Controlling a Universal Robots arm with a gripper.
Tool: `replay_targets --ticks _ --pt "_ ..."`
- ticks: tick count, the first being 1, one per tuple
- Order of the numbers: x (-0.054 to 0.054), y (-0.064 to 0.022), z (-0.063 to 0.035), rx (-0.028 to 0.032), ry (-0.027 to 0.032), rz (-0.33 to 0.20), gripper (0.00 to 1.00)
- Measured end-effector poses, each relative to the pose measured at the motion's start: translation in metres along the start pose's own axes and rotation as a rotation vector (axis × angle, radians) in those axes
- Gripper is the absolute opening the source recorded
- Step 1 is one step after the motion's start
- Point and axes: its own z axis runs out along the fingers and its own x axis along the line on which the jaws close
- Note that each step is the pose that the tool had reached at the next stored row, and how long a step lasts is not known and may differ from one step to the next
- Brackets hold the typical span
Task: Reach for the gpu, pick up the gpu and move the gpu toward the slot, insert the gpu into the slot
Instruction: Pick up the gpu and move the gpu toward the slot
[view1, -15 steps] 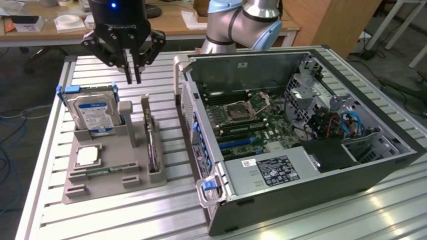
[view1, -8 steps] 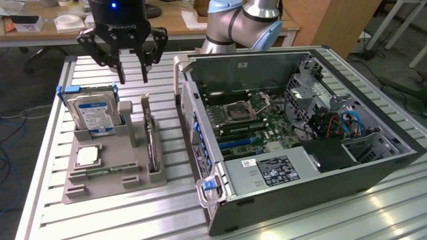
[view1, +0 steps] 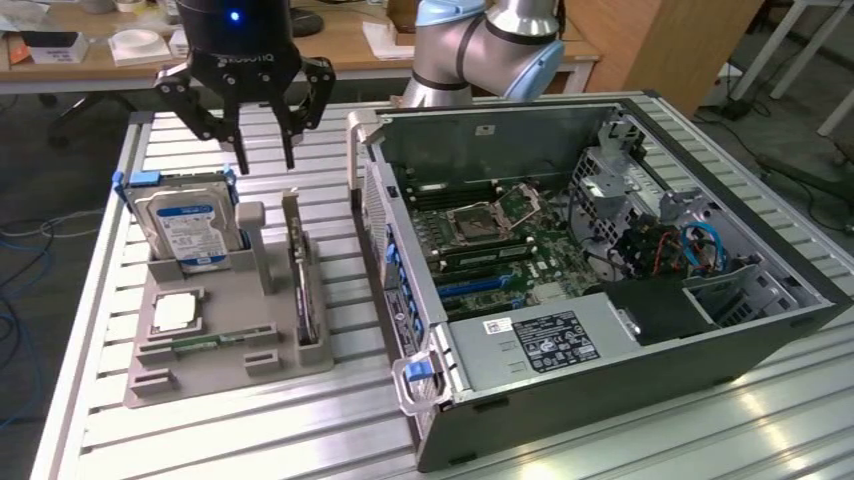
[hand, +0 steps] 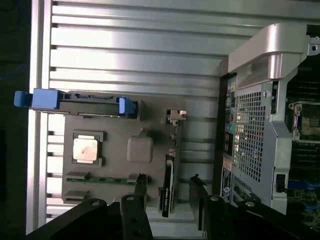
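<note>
While your jaws are hanging open above the gpu (view1: 306, 290), which is standing on edge in the grey holder (view1: 214, 352) on the worktop (view1: 747, 425), you are risking one jaw striking the holder's wall if descending off-centre.

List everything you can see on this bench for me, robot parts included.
Boxy metal hard drive: one, silver with blue-and-white label, upright in the holder.
Thin flat circuit-board gpu: one, dark green-black, on edge in the holder, on the side nearest the case.
Square processor chip: one, silver, flat in the holder.
Small memory stick: one, green, beside the chip.
Plastic holder: one, grey, at the exterior view's left.
Open computer case: one, dark grey, at the exterior view's right.
Slatted metal table: one, silver, under everything.
Robot arm: one, silver-blue, behind the case.
Two-fingered gripper: one, black, open, empty, above the holder.
</note>
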Motion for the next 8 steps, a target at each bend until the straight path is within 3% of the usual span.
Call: replay_targets --ticks 8 --pt "0.0 -0.0107 0.0136 0.0 0.0015 -0.004 0.47"
